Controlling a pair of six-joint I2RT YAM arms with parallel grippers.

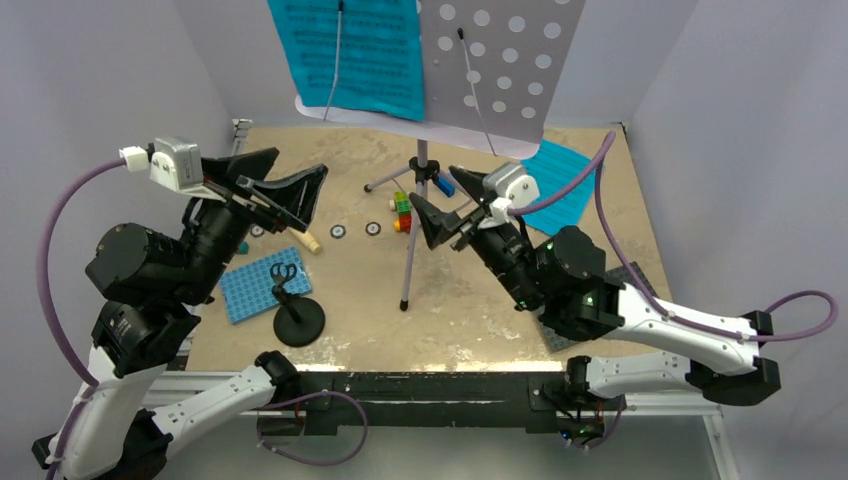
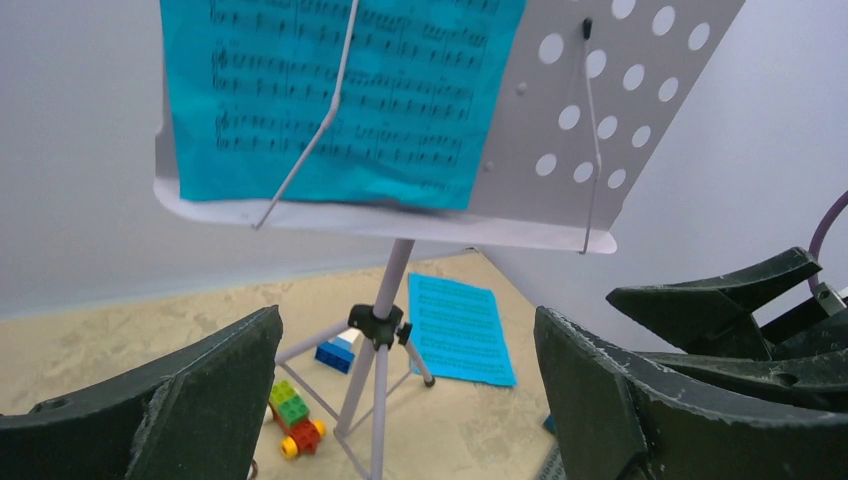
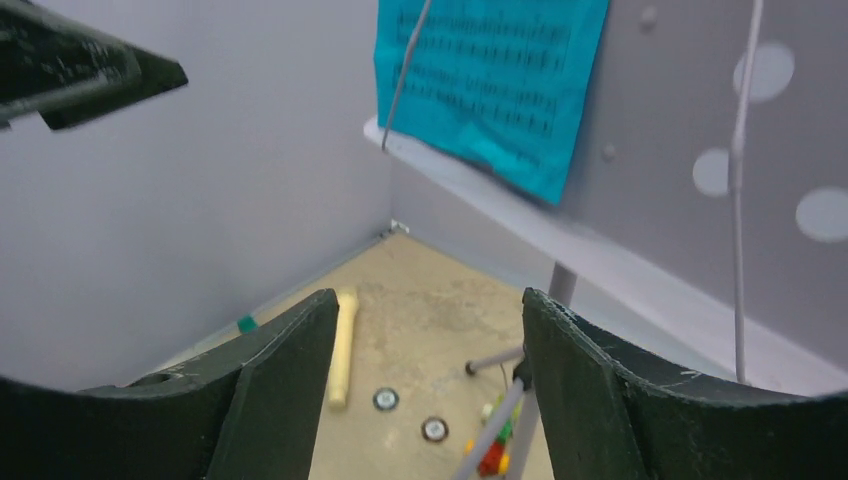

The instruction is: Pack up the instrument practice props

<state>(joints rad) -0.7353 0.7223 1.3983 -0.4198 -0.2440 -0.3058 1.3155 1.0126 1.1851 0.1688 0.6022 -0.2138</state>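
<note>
Flat lavender music stand [image 1: 445,80], punched with round holes, holds a teal paper sheet [image 1: 375,50] on its ledge; both black jaws gape empty.

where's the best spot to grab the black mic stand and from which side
Likely the thin upright stem of the black mic stand, below its clip: the round base lies flat and wide, offering the jaws nothing. Come in level from the left, jaws astride the stem; the open left gripper is the nearer one.
</note>
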